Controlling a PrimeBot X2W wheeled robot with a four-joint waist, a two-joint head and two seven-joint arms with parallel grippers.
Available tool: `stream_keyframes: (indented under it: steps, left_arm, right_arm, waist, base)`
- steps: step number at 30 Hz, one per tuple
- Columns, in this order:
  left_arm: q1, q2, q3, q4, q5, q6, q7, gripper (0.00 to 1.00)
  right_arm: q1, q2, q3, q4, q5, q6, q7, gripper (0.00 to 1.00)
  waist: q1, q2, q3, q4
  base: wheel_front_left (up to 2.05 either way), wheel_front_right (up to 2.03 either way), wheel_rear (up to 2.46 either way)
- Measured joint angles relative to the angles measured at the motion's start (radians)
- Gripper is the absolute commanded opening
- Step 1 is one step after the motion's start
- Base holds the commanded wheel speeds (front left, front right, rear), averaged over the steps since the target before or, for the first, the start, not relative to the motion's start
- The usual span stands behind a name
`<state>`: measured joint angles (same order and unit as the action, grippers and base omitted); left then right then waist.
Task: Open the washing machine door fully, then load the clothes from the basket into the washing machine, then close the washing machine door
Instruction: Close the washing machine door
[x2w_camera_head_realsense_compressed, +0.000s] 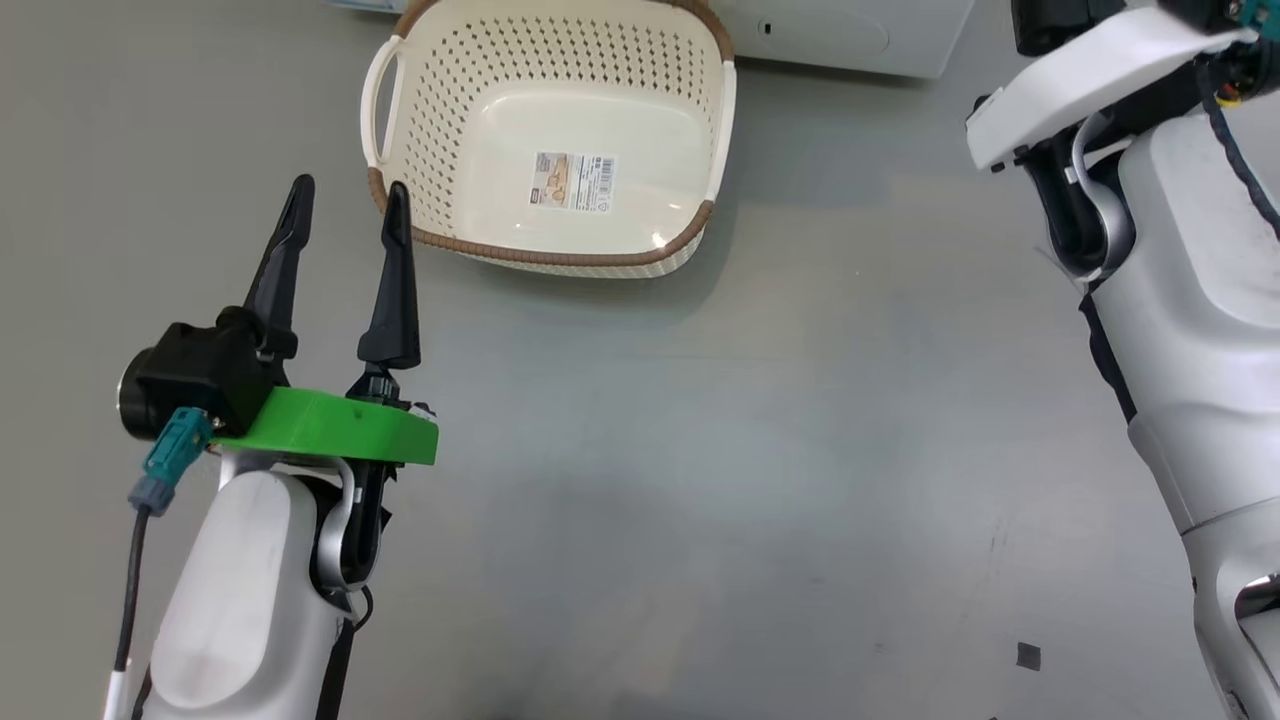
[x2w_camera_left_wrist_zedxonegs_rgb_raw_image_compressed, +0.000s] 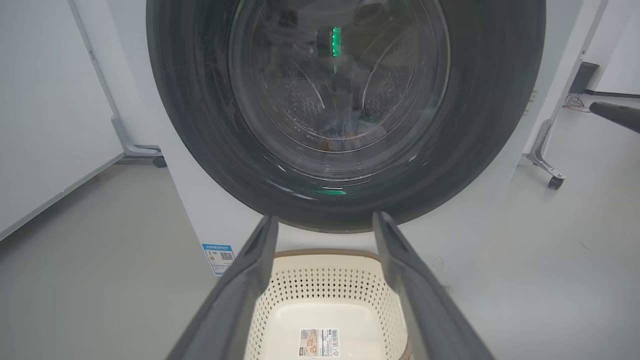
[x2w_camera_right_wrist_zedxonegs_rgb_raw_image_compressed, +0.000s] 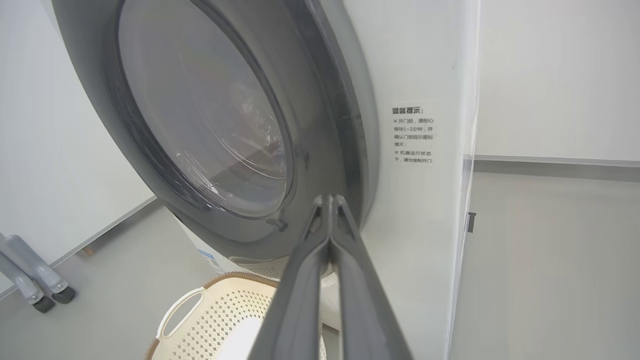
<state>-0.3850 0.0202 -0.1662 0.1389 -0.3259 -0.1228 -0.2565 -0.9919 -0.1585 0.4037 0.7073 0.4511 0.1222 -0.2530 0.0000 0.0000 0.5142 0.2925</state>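
The left tool (x2w_camera_head_realsense_compressed: 349, 190) is released, its long dark tapered fingers splayed. Just beyond its tips sits the cream perforated plastic basket (x2w_camera_head_realsense_compressed: 450, 90) with a brown woven-look rim. Farther off, the right tool (x2w_camera_right_wrist_zedxonegs_rgb_raw_image_compressed: 328, 200) is clenched on itself, tips beside the glossy black rim of the round washing machine door (x2w_camera_left_wrist_zedxonegs_rgb_raw_image_compressed: 200, 125). The clothes (x2w_camera_left_wrist_zedxonegs_rgb_raw_image_compressed: 342, 135) blur blue-orange behind its bulging glass.

One cream basket (x2w_camera_head_realsense_compressed: 440, 120), one washing machine (x2w_camera_left_wrist_zedxonegs_rgb_raw_image_compressed: 225, 227), one round glass door (x2w_camera_left_wrist_zedxonegs_rgb_raw_image_compressed: 190, 125), one basket sticker (x2w_camera_head_realsense_compressed: 573, 181), four dark fingers (x2w_camera_head_realsense_compressed: 395, 290)
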Motion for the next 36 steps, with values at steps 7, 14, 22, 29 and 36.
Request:
stream_keyframes:
  steps: [7,14,22,29,36]
  left_arm:
    - [0.041,0.001,0.027,0.017,0.027,0.0,0.0,1.0]
    - [0.082,0.003,0.04,0.043,0.035,-0.001,0.0,1.0]
    - [0.144,0.017,0.074,0.062,0.046,-0.001,0.0,1.0]
    - [0.205,0.024,0.108,0.078,0.046,-0.001,0.0,1.0]
    - [0.265,0.029,0.131,0.086,0.046,-0.001,0.0,1.0]
  right_arm:
    - [0.083,0.002,-0.007,-0.043,0.013,0.0,0.0,0.0]
    - [0.196,-0.011,-0.032,-0.071,0.036,0.0,0.0,0.0]
    - [0.312,-0.031,-0.066,-0.1,0.035,0.0,0.0,1.0]
    - [0.433,-0.034,-0.102,-0.116,0.037,0.0,0.0,1.0]
    - [0.544,-0.032,-0.119,-0.146,0.031,0.0,0.0,1.0]
  waist:
    - [0.0,0.0,-0.065,-0.037]
    - [0.0,0.0,-0.14,-0.069]
    - [-0.0001,0.0,-0.231,-0.105]
    - [-0.0001,0.0,-0.311,-0.135]
    - [-0.0001,0.0,-0.382,-0.168]
  base:
    - [0.0,0.0,0.0]
    - [0.0,0.0,0.0]
    - [0.0,0.0,0.0]
    - [0.0,0.0,0.0]
    - [0.0,0.0,0.0]
